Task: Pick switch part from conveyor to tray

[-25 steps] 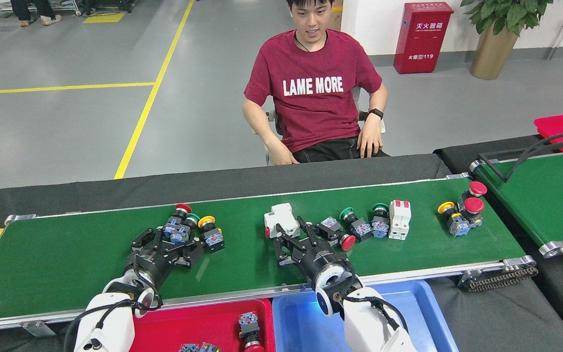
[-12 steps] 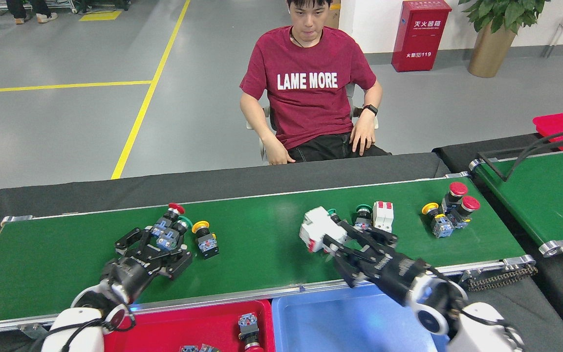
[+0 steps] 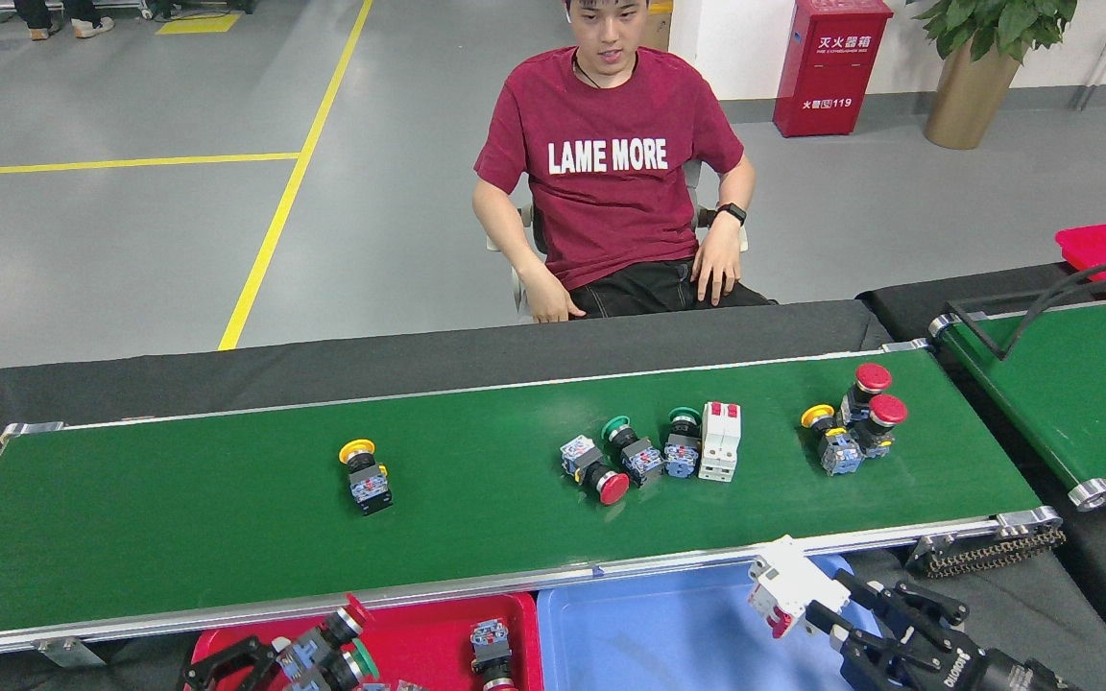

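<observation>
1. Conveyors: 2. The long green conveyor (image 3: 179,523) and a shorter-seen second belt (image 3: 1081,384) at the right edge.
2. Push-button switches on the long conveyor: 7. One yellow (image 3: 364,472) alone toward the left end, three mid-belt (image 3: 632,455), three in a cluster (image 3: 853,422) near the right end.
3. White breakers: 2. One on the belt (image 3: 720,440), one in the right gripper (image 3: 831,614).
4. Trays at the near edge: 2. Red tray (image 3: 419,629), blue tray (image 3: 649,633).
5. Persons seated: 1 (image 3: 611,173).

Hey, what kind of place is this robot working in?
Probably a factory floor or an industrial training workshop. A green conveyor carries push-button switch parts, red and blue sorting trays sit below it, and the grey floor has yellow lane lines and a red fire-extinguisher cabinet.
</observation>
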You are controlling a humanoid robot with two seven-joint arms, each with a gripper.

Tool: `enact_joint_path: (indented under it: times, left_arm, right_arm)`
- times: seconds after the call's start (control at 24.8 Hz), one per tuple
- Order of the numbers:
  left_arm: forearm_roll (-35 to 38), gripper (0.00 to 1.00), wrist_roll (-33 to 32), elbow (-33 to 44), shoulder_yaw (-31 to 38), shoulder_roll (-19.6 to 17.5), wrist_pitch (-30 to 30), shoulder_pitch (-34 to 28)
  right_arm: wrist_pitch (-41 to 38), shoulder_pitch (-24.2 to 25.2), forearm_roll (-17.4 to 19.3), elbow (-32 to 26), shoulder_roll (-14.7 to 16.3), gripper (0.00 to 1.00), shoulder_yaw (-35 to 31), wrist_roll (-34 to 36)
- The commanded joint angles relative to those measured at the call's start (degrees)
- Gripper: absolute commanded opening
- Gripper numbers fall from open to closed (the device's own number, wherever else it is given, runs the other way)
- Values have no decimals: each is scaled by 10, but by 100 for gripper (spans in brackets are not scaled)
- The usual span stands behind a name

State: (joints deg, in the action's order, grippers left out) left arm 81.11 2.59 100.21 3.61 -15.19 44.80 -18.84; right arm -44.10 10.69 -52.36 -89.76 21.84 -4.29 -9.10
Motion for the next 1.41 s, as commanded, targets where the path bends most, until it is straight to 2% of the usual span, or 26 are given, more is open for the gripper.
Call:
enact_joint_path:
  times: [0.0,0.16,0.2,0.24,0.32,0.4,0.44,0.57,0.61,0.65,0.73,0.81,0.89,0.97,1.05,1.13,1.21,1.37]
  left_arm:
    - [-3,100,-1,7,16,-1,2,1]
    - [-4,100,-1,4,76,11,0,-2]
    - [-5,100,-1,3,95,21,-17,-2]
    - [-4,100,-1,2,112,35,-55,-2]
    - [-4,100,-1,-2,146,60,-170,0]
    - [-4,100,0,-20,165,59,-277,2]
    - [-4,100,0,-31,170,59,-302,5]
    - [-4,100,-1,-34,171,59,-311,6]
    - [-4,100,-2,-34,170,60,-310,5]
    - [-4,100,-3,-34,169,60,-309,5]
    - [-4,100,-5,-32,168,60,-308,7]
    - [-2,100,-15,-31,166,64,-306,21]
    - [1,100,-58,-39,136,64,-307,66]
    - [1,100,-108,-52,104,64,-308,100]
    - [1,100,-157,-66,86,67,-313,133]
    - [3,100,-179,-77,84,71,-314,159]
    - [6,100,-181,-100,84,77,-314,180]
    - [20,100,-180,-164,86,74,-315,226]
  right_arm:
    - [-9,0,-8,-9,-11,80,-12,1]
    - [-9,0,-9,-16,-17,81,-16,-4]
    - [-9,-3,-10,-18,-18,81,-17,-4]
    - [-9,-6,-10,-22,-22,80,-18,-4]
    - [0,-40,-10,-31,-43,80,-19,-4]
    - [106,-94,-16,-30,-66,80,-19,-3]
    - [159,-113,-27,-29,-78,80,-17,-2]
    - [263,-136,-94,-28,-124,80,-15,1]
    - [284,-135,-125,-31,-146,80,-15,4]
    - [292,-133,-136,-33,-159,80,-15,8]
    - [299,-109,-151,-34,-181,83,-15,20]
    - [295,-71,-154,-49,-182,86,-15,28]
    - [293,-36,-154,-71,-181,87,-11,37]
    - [296,-37,-155,-73,-185,87,1,37]
    - [304,-48,-169,-71,-195,87,32,35]
    - [335,-69,-214,-60,-211,87,79,33]
    - [373,-92,-241,-18,-232,87,140,33]
    - [455,-191,-250,97,-274,87,242,34]
